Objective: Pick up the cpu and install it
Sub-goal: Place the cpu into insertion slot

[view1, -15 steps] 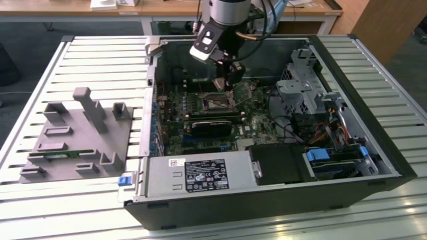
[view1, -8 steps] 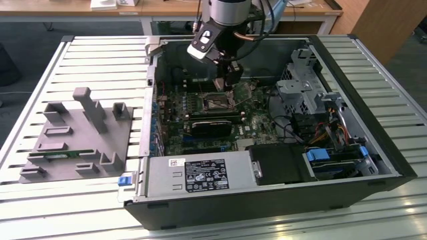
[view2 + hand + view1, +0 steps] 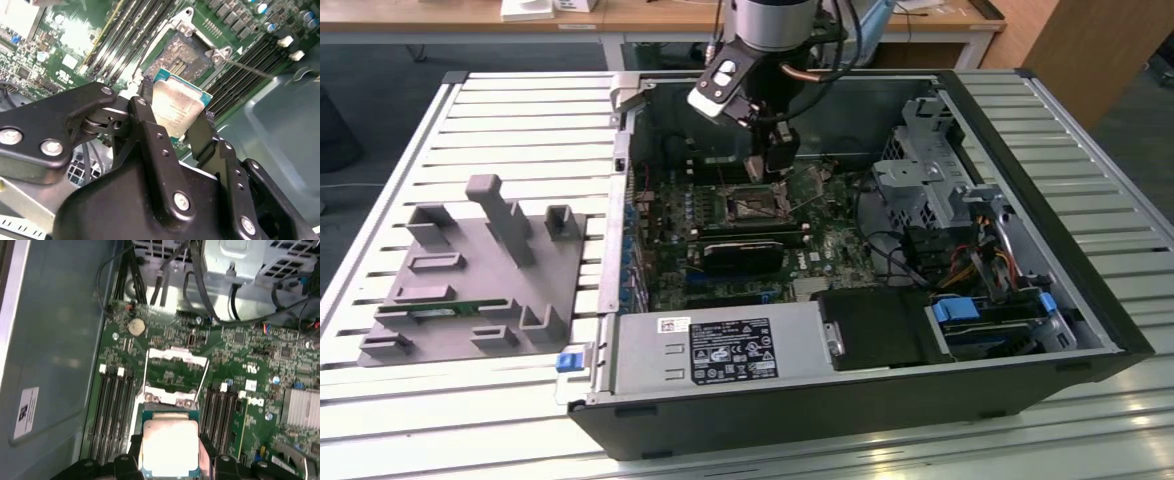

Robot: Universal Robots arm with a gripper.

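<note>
Right, the black 2-fingered gripper (image 3: 175, 124) hangs over the open black computer case (image 3: 1067, 300), its fingers (image 3: 146, 119) set wide on 2 opposite edges of the cpu (image 3: 177, 106), the small flat square chip with the silver-grey metal top. In the exterior view the gripper (image 3: 778, 165) sits just above the dark metal-framed square socket (image 3: 758, 205), at the far middle of the green motherboard (image 3: 720, 270). In the first wrist view the cpu (image 3: 170, 447) shows close to the socket (image 3: 175, 372), not yet in it.

This step looks to me like the delicate part of the carry. The chip seems slightly tilted in the second wrist view, so I'd want it levelled, its edges squared to the socket (image 3: 187, 55) frame, and the descent straight, never sliding across the bare contact field. A light grip on the edges is enough, I judge; squeezing harder gains nothing.

Counting up: 1 cpu, 1 socket, 1 gripper with 2 fingers, 1 case, 1 motherboard. On the exterior view's left sits 1 grey moulded tray (image 3: 454, 290) holding 1 long thin green memory stick (image 3: 447, 311). And 1 round silver coin battery (image 3: 136, 326) lies on the board.
</note>
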